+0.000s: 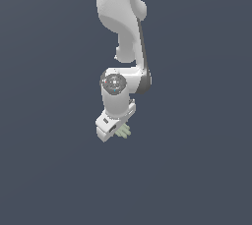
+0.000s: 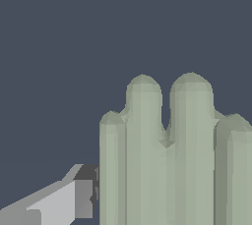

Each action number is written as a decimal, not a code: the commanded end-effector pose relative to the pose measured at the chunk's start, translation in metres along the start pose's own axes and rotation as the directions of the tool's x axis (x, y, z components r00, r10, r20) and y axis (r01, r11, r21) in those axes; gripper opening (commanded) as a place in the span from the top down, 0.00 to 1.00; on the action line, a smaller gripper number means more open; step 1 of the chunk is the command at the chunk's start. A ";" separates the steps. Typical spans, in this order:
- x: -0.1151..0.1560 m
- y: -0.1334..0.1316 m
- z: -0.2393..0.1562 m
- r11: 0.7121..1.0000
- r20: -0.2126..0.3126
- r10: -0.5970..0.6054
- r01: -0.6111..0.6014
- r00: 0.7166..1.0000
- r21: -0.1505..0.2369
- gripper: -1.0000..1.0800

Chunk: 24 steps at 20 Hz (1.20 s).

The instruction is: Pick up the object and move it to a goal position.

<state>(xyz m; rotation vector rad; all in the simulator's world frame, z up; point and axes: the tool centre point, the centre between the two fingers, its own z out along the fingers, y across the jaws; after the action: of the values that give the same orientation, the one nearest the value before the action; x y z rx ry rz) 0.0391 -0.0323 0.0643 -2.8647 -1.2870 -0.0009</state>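
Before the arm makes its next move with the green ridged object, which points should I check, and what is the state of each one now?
1. Object between the fingers: ok. In the wrist view the green ridged object fills the space beside one finger.
2. Claw at the object: ok. In the exterior view the claw sits right at the object.
3. Firm contact on both sides: cannot tell. Only one finger shows.
4. Object lifted off the surface: cannot tell. The plain background gives no shadow or edge.
5. Goal position visible: not ok. No marker appears in either view.
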 end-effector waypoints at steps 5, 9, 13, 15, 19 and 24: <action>0.008 0.029 -0.049 1.000 -0.001 0.000 0.000 1.000 0.000 1.00; 0.014 0.048 -0.080 1.000 -0.001 0.000 0.000 1.000 0.000 1.00; 0.019 0.066 -0.107 1.000 -0.001 0.001 -0.001 1.000 0.000 1.00; 0.021 0.073 -0.119 1.000 0.000 0.001 -0.001 1.000 0.000 1.00; 0.025 0.085 -0.137 1.000 0.000 0.001 -0.001 1.000 0.000 1.00; 0.028 0.095 -0.151 1.000 0.000 0.002 -0.002 1.000 0.000 1.00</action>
<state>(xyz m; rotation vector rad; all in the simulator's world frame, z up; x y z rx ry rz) 0.1262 -0.0734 0.2115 -2.8665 -1.2849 -0.0016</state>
